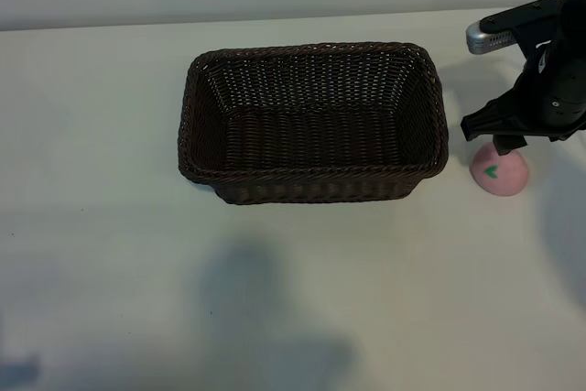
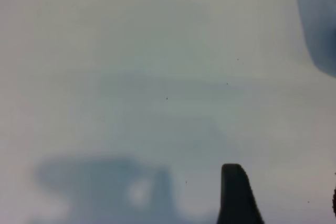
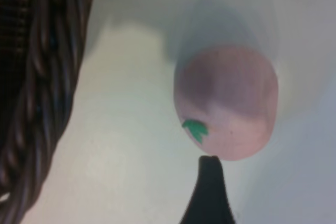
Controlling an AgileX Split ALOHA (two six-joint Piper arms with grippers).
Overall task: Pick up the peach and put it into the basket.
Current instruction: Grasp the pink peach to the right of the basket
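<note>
The dark-brown woven basket [image 1: 314, 123] stands in the middle of the white table with nothing in it. The small pink peach [image 1: 499, 171] with its green leaf mark rests on the table just right of the basket. My right gripper [image 1: 505, 139] hangs open directly over the peach's far side. In the right wrist view one black fingertip [image 3: 210, 174] reaches the edge of the peach [image 3: 227, 100], with the basket's rim [image 3: 39, 93] beside it. The left arm is outside the exterior view. Its wrist view shows one dark finger [image 2: 237, 195] over bare table, holding nothing.
The table [image 1: 110, 254] is white and stretches wide to the left of and in front of the basket. Arm shadows fall on it near the front edge. A narrow strip of table separates the peach from the basket's right wall.
</note>
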